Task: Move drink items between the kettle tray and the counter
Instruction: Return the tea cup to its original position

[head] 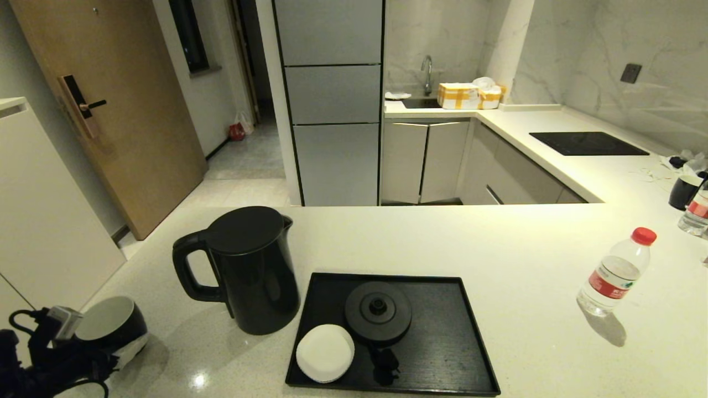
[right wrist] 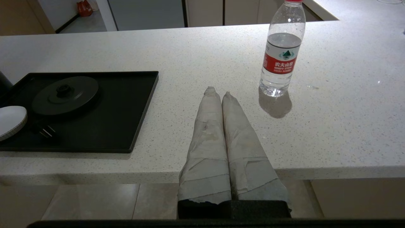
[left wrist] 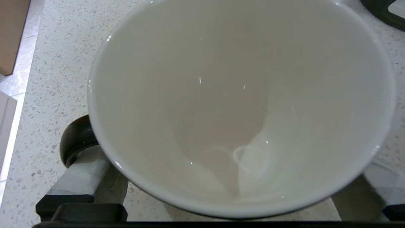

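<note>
The small black cup (head: pixel 113 323), white inside (left wrist: pixel 240 104), is at the counter's (head: pixel 498 243) near left corner, slightly tilted. My left gripper (head: pixel 83 348) is shut on it, with taped fingers (left wrist: pixel 84 175) on both sides under its rim. The tall black kettle (head: pixel 251 271) stands on the counter just left of the black tray (head: pixel 442 342). The red-capped water bottle (head: pixel 617 273) (right wrist: pixel 281 53) stands on the counter to the right. My right gripper (right wrist: pixel 218 91) is shut and empty over the counter's front edge, between the tray (right wrist: pixel 126 120) and the bottle.
On the tray lie the round kettle base disc (head: pixel 378 312), its plug (head: pixel 384 367) and a white saucer (head: pixel 325 352). A second cup (head: pixel 685 190) and bottle (head: pixel 698 210) stand at the far right. A black cooktop (head: pixel 586 142) sits on the back counter.
</note>
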